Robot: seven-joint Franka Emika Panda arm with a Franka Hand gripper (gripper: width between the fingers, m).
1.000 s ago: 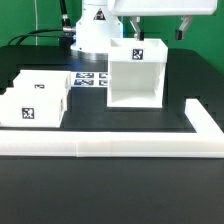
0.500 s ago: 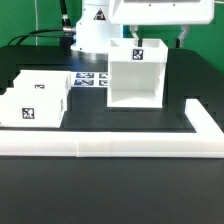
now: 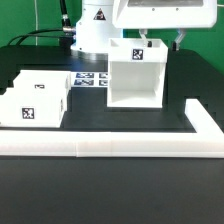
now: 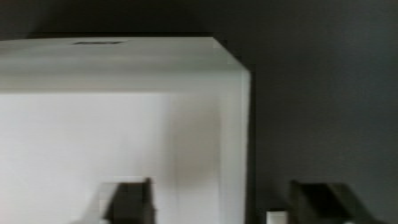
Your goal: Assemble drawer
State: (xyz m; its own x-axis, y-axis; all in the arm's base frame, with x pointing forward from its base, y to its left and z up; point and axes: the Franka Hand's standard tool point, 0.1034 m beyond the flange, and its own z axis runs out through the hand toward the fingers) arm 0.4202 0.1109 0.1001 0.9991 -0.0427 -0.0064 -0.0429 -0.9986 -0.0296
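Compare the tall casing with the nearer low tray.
The casing is taller; the nearer tray is low. The casing shows an open, hollow front; the tray shows only closed faces. The casing stands beneath the open gripper; the tray lies toward the exterior view's left. Both are white with black-and-white tags.

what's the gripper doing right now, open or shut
gripper: open, holding nothing; an edge of the tall white box lies between its fingers

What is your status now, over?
Gripper open, astride side wall of casing. It stands upright, front open. Both trays lie apart, not blocking.
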